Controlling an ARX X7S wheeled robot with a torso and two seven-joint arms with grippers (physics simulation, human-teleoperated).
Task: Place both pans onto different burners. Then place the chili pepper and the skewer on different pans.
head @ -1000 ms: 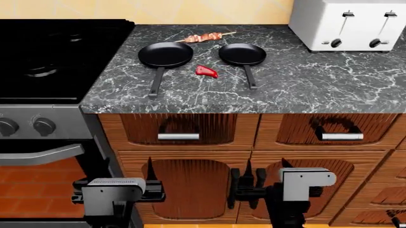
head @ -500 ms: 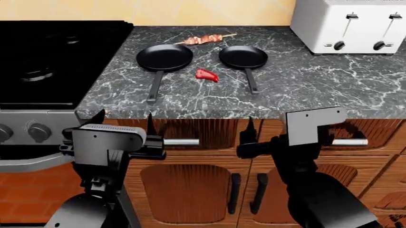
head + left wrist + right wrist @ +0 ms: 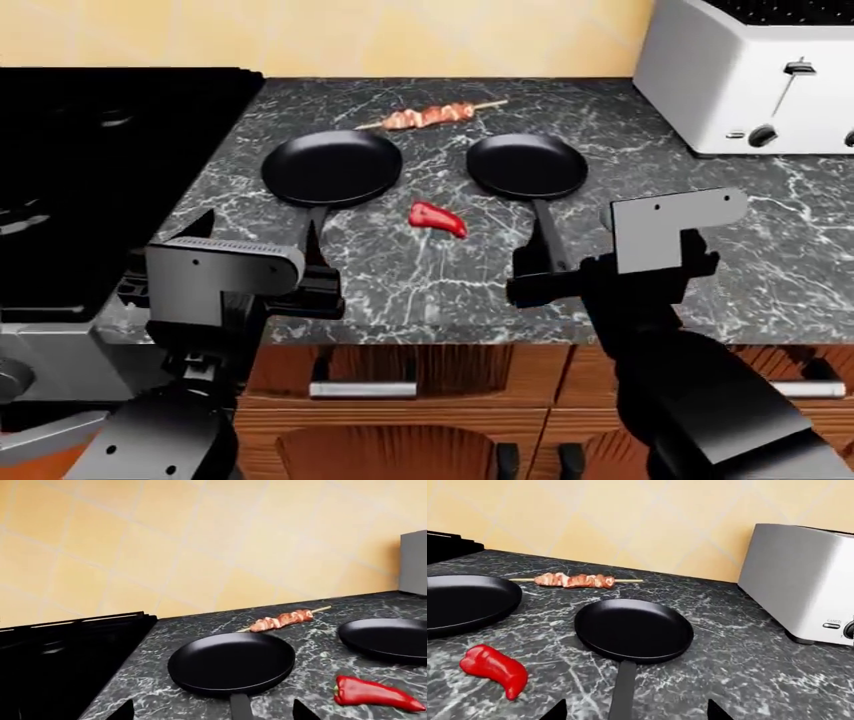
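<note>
Two black pans lie on the marble counter, handles toward me: the left pan (image 3: 331, 167) (image 3: 231, 662) and the right pan (image 3: 527, 165) (image 3: 634, 629). Between them lies the red chili pepper (image 3: 438, 219) (image 3: 494, 667) (image 3: 373, 693). Behind them rests the skewer (image 3: 427, 116) (image 3: 281, 620) (image 3: 575, 580). The black stove (image 3: 120, 130) (image 3: 67, 650) is at the left, its burners hard to make out. My left gripper (image 3: 258, 232) (image 3: 212, 714) is open at the left pan's handle end. At the right pan's handle my right gripper (image 3: 577, 262) (image 3: 637, 714) is open. Both are empty.
A steel toaster (image 3: 761, 70) (image 3: 800, 580) stands at the counter's back right. Yellow tiled wall (image 3: 200, 545) runs behind the counter. Wooden drawers with metal pulls (image 3: 363, 388) sit below the counter edge (image 3: 441, 335).
Both arms have risen from in front of the cabinets to the counter's front edge, and the head view has moved up and closer. Both grippers stay open; the objects have not moved.
</note>
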